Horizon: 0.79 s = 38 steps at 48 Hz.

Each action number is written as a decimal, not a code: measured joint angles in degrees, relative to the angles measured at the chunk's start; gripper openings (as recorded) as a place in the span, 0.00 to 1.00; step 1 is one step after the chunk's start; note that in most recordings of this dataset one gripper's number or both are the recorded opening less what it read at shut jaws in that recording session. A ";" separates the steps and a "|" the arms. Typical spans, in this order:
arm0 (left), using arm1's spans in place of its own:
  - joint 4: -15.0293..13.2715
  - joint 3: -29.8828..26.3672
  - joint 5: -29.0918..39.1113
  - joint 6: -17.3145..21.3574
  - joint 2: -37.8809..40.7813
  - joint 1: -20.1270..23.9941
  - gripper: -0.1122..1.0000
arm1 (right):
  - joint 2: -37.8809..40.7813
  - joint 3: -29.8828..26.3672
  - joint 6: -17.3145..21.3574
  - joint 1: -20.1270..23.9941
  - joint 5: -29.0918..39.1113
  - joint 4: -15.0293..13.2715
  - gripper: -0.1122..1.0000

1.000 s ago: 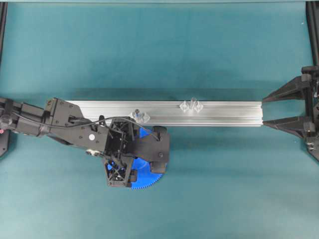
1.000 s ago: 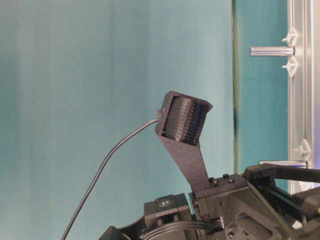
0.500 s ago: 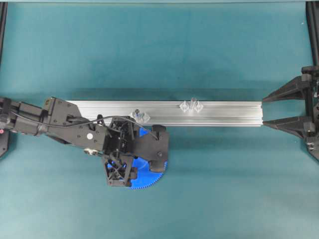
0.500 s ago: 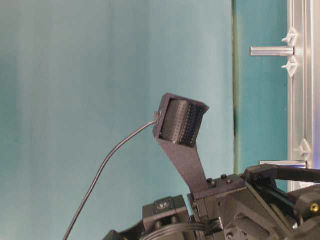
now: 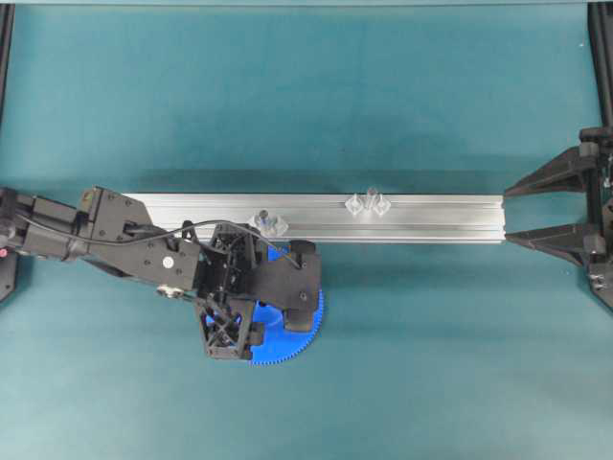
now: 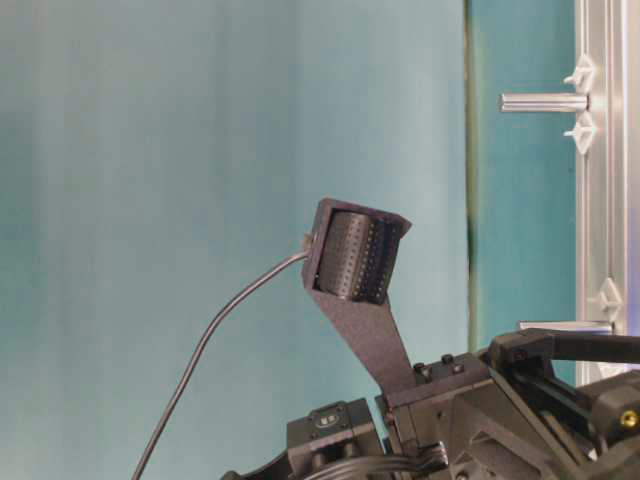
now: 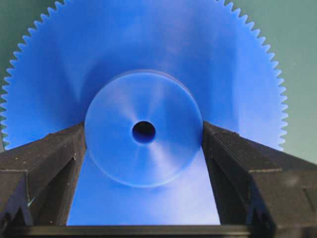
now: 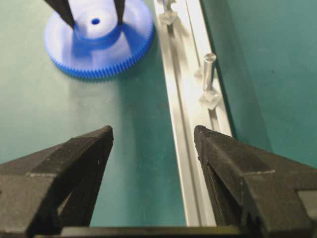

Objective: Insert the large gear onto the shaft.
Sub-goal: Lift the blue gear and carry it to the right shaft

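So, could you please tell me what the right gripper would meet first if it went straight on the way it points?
Probably the aluminium rail lying just ahead of the right gripper, though depth is unclear.

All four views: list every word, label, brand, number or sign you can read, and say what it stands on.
None can be read.
The large gear: plain blue, no marking on its hub or face.
The aluminium rail and the shaft: no lettering.
The left gripper, the right gripper and the camera housing: bare black plastic.
A small white round spot on the left arm: too small to tell whether it carries any text.
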 measured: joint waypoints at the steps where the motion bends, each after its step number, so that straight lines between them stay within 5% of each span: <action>1: -0.09 0.00 0.00 0.09 0.00 0.00 0.81 | -0.09 0.00 0.09 0.00 0.00 0.00 0.78; 29: -0.09 -2.02 4.13 2.20 -7.29 -0.09 0.81 | -0.70 0.62 0.09 0.00 0.00 -0.09 0.78; 38: -0.18 -6.59 10.37 7.12 -9.05 1.05 0.81 | -0.70 0.97 0.09 0.00 -0.70 0.00 0.78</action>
